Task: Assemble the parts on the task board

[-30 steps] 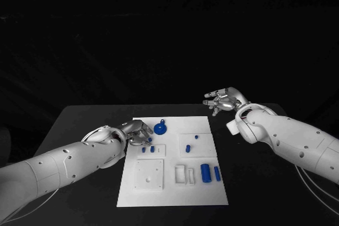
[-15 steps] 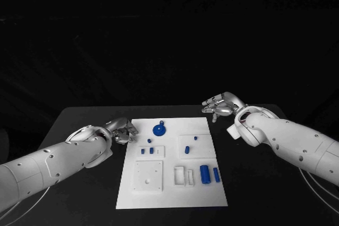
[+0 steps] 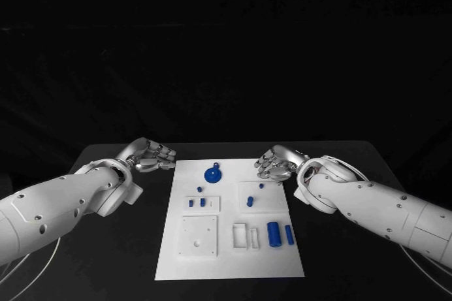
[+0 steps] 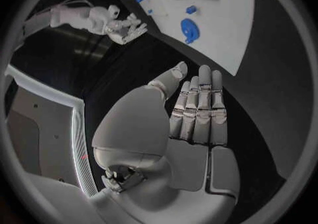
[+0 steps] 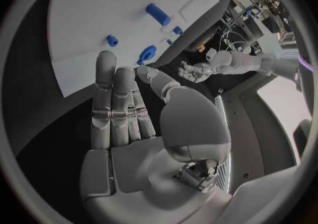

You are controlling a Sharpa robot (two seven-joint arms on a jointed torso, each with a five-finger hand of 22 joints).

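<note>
On the desk [image 3: 113, 249], the task board [image 3: 230, 262] has blue parts [image 3: 274, 233] lying loose from twelve to four o'clock, so I judge assembly barely begun. I see the left robot hand [image 3: 149, 155] at ten o'clock and the right robot hand [image 3: 275, 164] at one, both spread and holding nothing.

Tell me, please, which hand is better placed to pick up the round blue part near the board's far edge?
Probably the right hand: it hovers open over the white task board, close to the round blue part. The left hand is open too, but off the board above the black table.
</note>
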